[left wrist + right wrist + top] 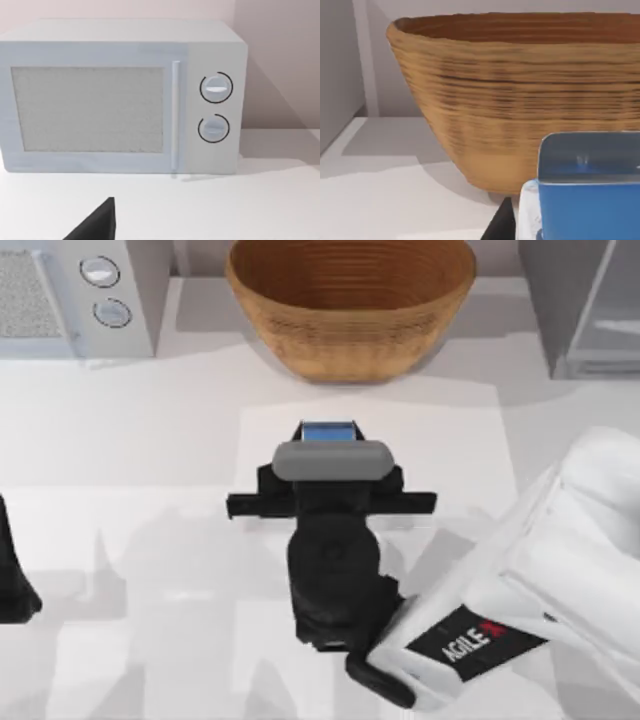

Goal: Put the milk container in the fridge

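The milk container [328,432] stands at the table's middle, just in front of the basket, and from above I see its blue top. In the right wrist view the milk container [585,195] looms very close, blue with a white edge. My right gripper [330,462] hangs directly over and around it, reaching in from the lower right, and its grey wrist housing hides the grasp. The fridge [590,310] stands at the far right corner, grey with a pale door panel. My left gripper [15,585] is parked at the left edge.
A woven brown basket [350,300] sits at the back centre, right behind the carton; the basket [520,100] looms large in the right wrist view. A white microwave [80,290] with two knobs stands at the back left, and the left wrist camera faces the microwave [125,95].
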